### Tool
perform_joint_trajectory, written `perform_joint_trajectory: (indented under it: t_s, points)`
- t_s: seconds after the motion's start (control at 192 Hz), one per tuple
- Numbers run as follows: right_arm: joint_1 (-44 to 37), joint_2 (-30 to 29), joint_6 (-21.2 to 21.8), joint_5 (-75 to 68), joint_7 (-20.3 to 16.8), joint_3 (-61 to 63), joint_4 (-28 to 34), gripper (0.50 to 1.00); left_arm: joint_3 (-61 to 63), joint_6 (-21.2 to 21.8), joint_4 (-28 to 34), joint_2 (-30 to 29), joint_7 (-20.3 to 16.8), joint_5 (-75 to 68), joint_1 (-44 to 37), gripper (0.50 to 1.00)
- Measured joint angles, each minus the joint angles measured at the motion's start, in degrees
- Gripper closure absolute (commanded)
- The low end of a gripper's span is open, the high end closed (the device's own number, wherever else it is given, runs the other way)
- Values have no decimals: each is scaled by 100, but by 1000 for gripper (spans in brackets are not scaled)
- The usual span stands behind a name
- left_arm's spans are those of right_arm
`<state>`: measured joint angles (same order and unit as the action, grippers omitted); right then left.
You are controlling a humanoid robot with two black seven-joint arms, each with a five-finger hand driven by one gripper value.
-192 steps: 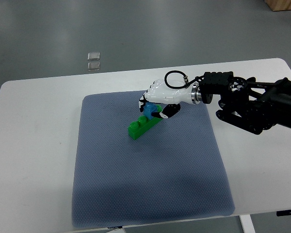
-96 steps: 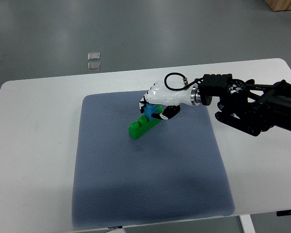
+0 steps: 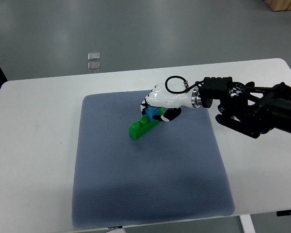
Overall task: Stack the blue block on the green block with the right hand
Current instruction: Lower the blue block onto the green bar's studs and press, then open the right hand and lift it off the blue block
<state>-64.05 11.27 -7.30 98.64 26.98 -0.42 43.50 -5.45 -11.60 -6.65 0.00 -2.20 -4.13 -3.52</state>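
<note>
Blue block (image 3: 152, 112) sits on the far end of the green block (image 3: 142, 126), toward the back of the grey mat (image 3: 150, 194) that covers most of the white table (image 3: 34, 145). Reaching in from the right edge, the right hand (image 3: 161, 103) is white, and its fingers (image 3: 168, 115) are curled around the blue block, gripping it from above. Most of that block shows between the fingers and thumb. Green studs show bare at the near end.

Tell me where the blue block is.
Top view: the blue block sits on the green block's far right end, gripped by the right robot hand, toward the back of the mat.
</note>
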Motion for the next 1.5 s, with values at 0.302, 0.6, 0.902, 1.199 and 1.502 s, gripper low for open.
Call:
perform_joint_trajectory:
  t_s: [0.302,0.6,0.902,1.199,1.502]
  points:
    - [5,5,-23,-10,0,3,0,777,0,0,-2,0,0,0,0,500]
    - [-1,7,-209,-40,0,7,5,683,0,0,0,0,0,0,0,500]
    - [-38,22,-205,-122,36,27,65,599,0,0,0,0,0,0,0,500]
    - [-74,118,-138,-917,81,96,251,599,0,0,0,0,0,0,0,500]
    - [-80,526,1102,-3316,45,1018,413,599,0,0,-1,0,0,0,0,500]
